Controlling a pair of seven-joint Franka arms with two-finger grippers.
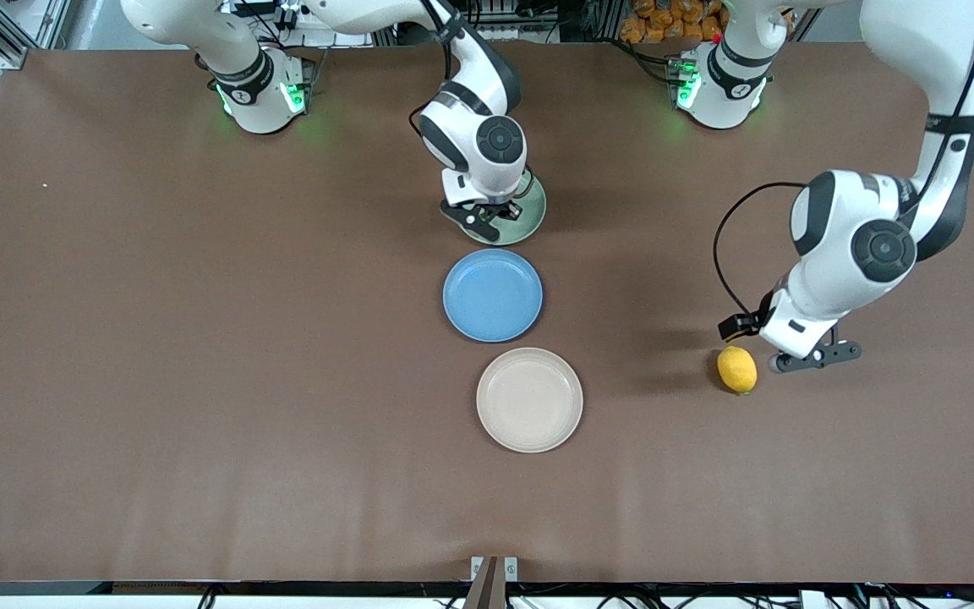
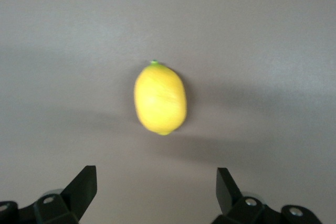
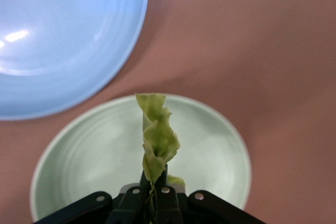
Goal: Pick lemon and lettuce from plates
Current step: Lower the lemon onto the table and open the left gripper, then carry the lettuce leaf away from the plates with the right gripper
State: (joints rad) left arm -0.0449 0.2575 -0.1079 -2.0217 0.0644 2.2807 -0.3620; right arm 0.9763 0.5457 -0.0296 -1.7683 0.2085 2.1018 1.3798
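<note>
A wide brown matte bench [image 1: 199,381] fills the front view, with both arm bases standing along its edge farthest from the front camera; past that edge are metal framing, cables and a heap of orange items.

Three plates lie in a line down the middle. The pale green plate [image 1: 529,222] is farthest from the front camera, the blue plate [image 1: 492,295] sits just nearer, and the beige-white plate [image 1: 529,399] is nearest, its bowl bare.

The lemon [image 1: 736,370] lies on the bare bench toward the left arm's end, well apart from the plates. It is oval, bright yellow, with a tiny green nub at one tip [image 2: 159,98]. The left tool [image 1: 815,357] hangs just beside it, fingers [image 2: 81,187] spread wide and not touching the fruit.

The right tool [image 1: 484,218] is over the pale green plate [image 3: 220,145], its fingers pinched tight on the lettuce [image 3: 156,139], a crinkled, yellow-green strip that stretches out from the fingertips above the plate's bowl. In the front view the leaf is hidden under the wrist.
</note>
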